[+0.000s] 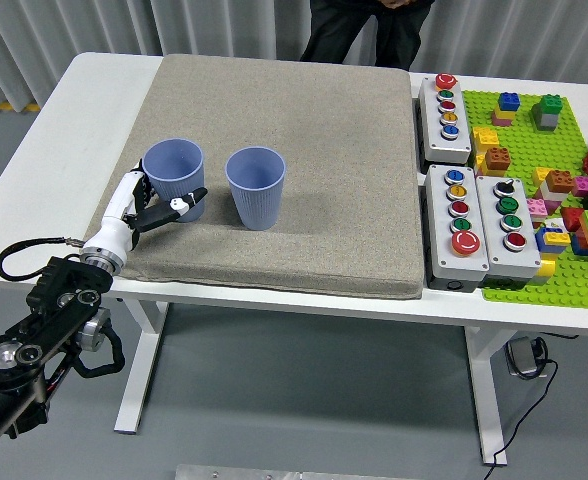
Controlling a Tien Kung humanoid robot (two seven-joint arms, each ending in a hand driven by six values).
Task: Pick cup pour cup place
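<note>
Two light blue cups stand upright on the grey mat (304, 110). The left cup (174, 163) is at the mat's left side, the right cup (255, 190) close beside it. My left hand (162, 198), white with black fingertips, comes in from the lower left and wraps the left cup's lower part: the thumb (188, 198) lies across its front, the other fingers go behind it. The cup rests on the mat. I can see inside both cups. The right hand is out of view.
Three grey button boxes (446, 105) (459, 225) (509, 225) stand right of the mat. A green brick baseplate (534, 140) with several loose bricks lies at the far right. A person in dark clothes (359, 25) stands at the far side.
</note>
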